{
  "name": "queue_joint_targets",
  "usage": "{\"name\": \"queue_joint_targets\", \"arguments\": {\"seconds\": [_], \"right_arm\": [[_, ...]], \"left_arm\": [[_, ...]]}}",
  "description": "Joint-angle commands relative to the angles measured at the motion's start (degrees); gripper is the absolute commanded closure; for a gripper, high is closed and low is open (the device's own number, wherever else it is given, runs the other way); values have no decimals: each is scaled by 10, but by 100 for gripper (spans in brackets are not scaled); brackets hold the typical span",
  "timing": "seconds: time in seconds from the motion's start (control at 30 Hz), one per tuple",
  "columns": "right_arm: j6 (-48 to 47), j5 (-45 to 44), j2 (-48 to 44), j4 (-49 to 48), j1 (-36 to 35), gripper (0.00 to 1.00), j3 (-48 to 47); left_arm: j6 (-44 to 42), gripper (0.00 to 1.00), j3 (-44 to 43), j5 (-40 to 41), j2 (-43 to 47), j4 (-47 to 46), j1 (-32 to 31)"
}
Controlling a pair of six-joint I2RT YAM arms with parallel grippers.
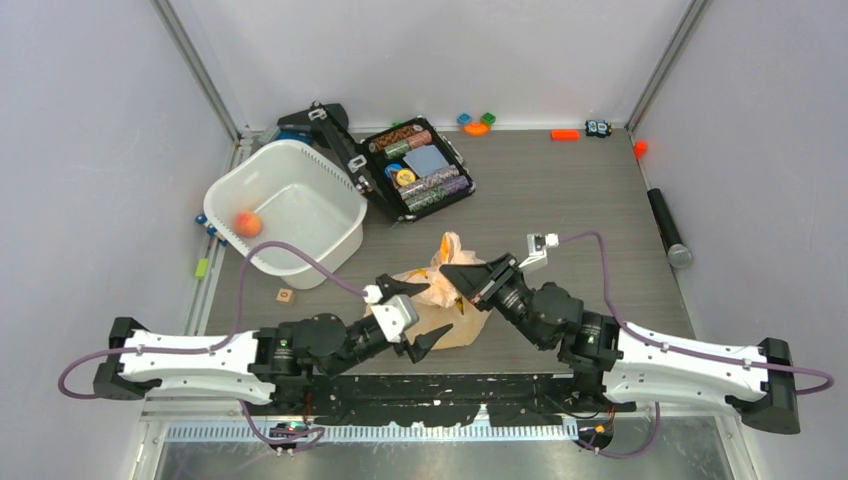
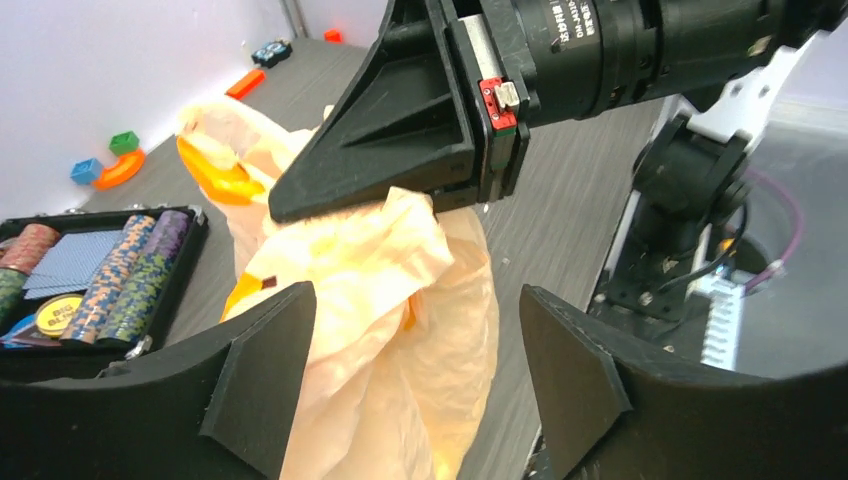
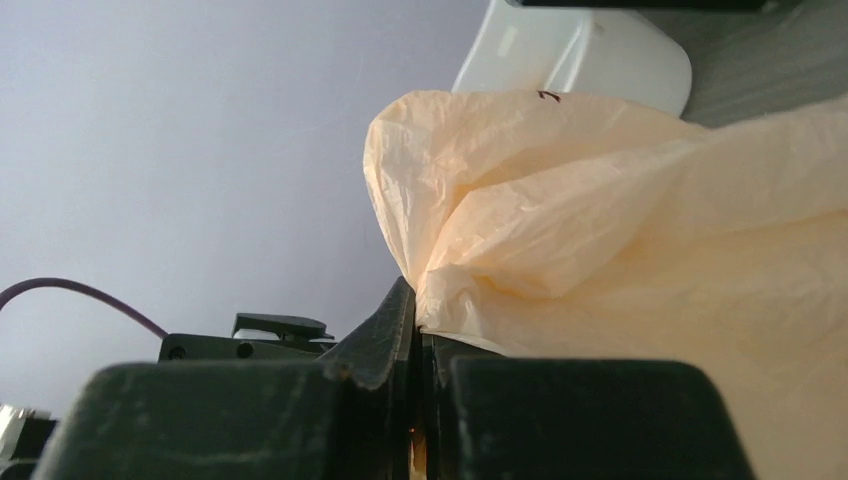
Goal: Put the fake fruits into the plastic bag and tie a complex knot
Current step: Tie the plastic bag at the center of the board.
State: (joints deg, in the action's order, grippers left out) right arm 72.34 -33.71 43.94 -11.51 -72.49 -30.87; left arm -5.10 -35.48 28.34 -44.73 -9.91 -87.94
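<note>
1. The thin, crinkly, translucent pale-peach plastic shopping bag (image 1: pixel 440 292) is hanging crumpled from the right gripper, above the grey wood-grain table (image 1: pixel 570 200), between the two arms.
2. The right gripper (image 3: pixel 415 330) is clamping a fold of the bag's film, its jaws pressed together on it (in the wrist view the film is emerging right at the seam).
3. The left gripper (image 2: pixel 420 380) is standing with its jaws well apart, one finger on each side of the draped film and gripping nothing.
4. One small, glossy orange plastic fruit (image 1: pixel 247 223) is sitting in the white plastic tub (image 1: pixel 335 200), well apart from the bag. Whether any fruit is inside the bag cannot be told.
5. Judgement on the bag: the film is looking very light, limp and slippery, so it is probably prone to sliding out of a shallow pinch and to tearing under a hard pull. A bunched fold or a loop handle is looking like the better hold.
6. Judgement on the fruit: it is looking light, rigid and slick, so it is probably apt to roll. Gripping across its widest part seems best.
</note>
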Motion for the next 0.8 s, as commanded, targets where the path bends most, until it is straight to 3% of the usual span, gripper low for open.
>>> {"name": "queue_joint_targets", "arguments": {"seconds": [0.0,0.2,0.4,0.57,0.77], "right_arm": [[-142,67,-20,-17,44,95,-82],[-185,327,10,-2,166,95,-139],[-234,559,70,18,257,95,-166],[-330,637,83,23,259,95,-137],[-354,653,59,-55,260,95,-49]], "left_arm": [[69,20,-82,-10,43,139,-1],[157,10,-152,-22,79,237,8],[280,7,-175,-99,82,246,76],[387,7,-144,-142,72,223,156],[487,12,-91,-128,65,205,222]]}}
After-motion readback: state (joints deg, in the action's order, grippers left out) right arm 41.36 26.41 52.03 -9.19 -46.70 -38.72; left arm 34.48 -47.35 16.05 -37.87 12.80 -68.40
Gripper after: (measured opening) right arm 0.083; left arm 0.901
